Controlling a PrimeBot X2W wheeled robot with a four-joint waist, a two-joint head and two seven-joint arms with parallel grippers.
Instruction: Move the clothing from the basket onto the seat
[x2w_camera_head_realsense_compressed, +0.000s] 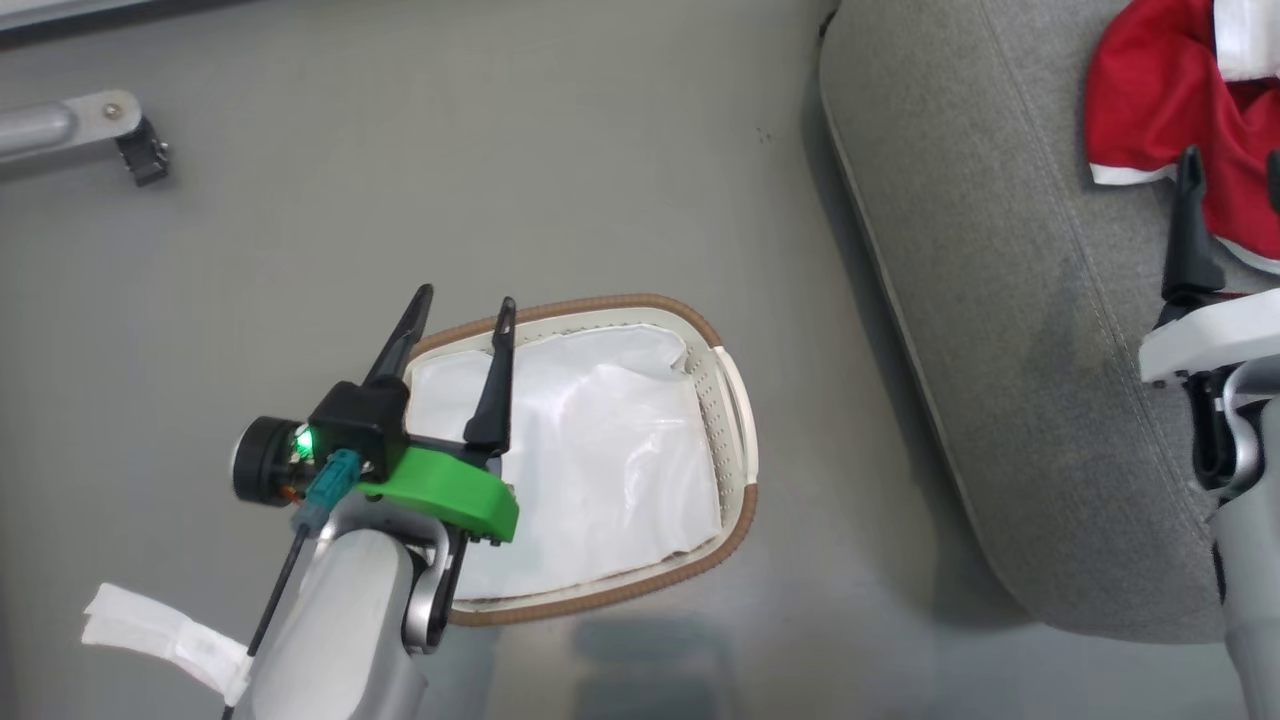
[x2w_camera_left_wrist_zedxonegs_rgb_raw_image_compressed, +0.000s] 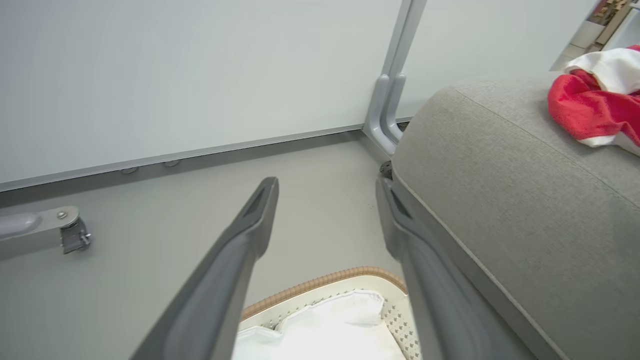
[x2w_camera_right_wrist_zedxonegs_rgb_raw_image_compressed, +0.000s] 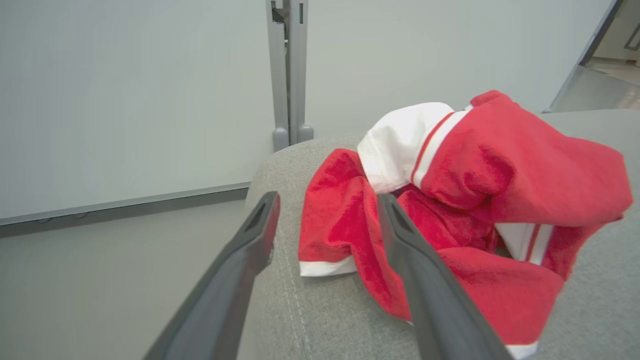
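clothing (x2w_camera_right_wrist_zedxonegs_rgb_raw_image_compressed: 475, 165): heaped on seat (x2w_camera_right_wrist_zedxonegs_rgb_raw_image_compressed: 325, 320) | right gripper (x2w_camera_right_wrist_zedxonegs_rgb_raw_image_compressed: 327, 200): jaws apart, just beside it

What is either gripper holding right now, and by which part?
Nothing is held. The left gripper hangs open over the basket; the right gripper stands open by the clothing, which lies on the seat.

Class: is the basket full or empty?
Empty: white perforated plastic basket holds its white fabric liner; red white-trimmed garments lie on grey fabric seat.
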